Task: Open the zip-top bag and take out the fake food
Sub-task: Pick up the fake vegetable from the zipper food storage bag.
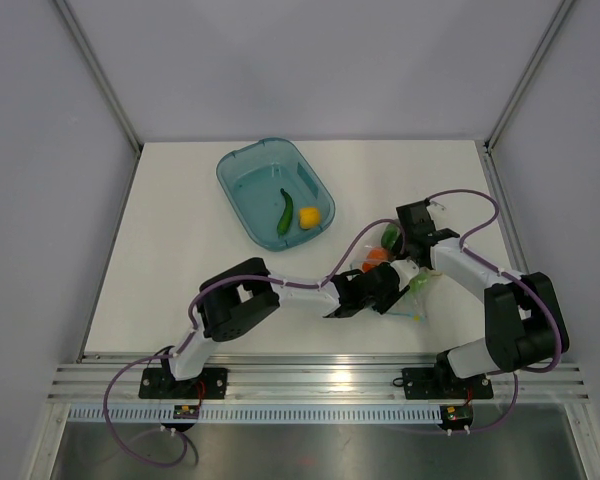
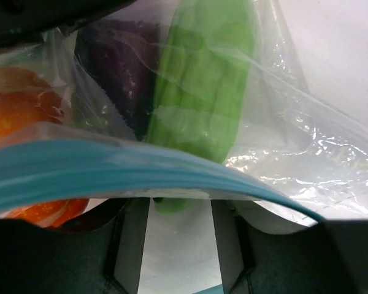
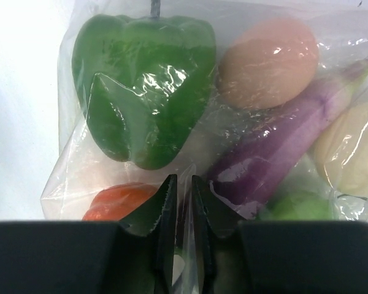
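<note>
Nearest to the arm bases, at the near left edge of the zip-top bag [image 1: 410, 300], is the left gripper [image 2: 179, 208]. Its jaws stand moderately apart and hold nothing; bare table [image 2: 175, 257] shows between the two fingers [image 2: 132, 245]. Over the fingertips, the bag's blue zip strip [image 2: 141, 171] runs from side to side over the whole left wrist view. Its long axis therefore lies across the direction in which this gripper points. I judge that the coming move turns on this relation. The left arm is the nearer one to the strip, but it can catch a lip only when the strip comes between its fingers.

Behind the strip, inside the bag, lies the fake food, among it a green pepper [image 3: 141, 92] and a purple eggplant [image 3: 276, 159].

The right gripper [image 3: 183, 180] is on the body of the bag, where no strip is in its view. Its jaws are almost together, and a fold of the clear film seems to be pinched between them.

Farthest, to the far left of the bag and well apart from it, stands a teal tub [image 1: 225, 172] holding a green cucumber [image 1: 285, 212] and a yellow lemon [image 1: 308, 216].
</note>
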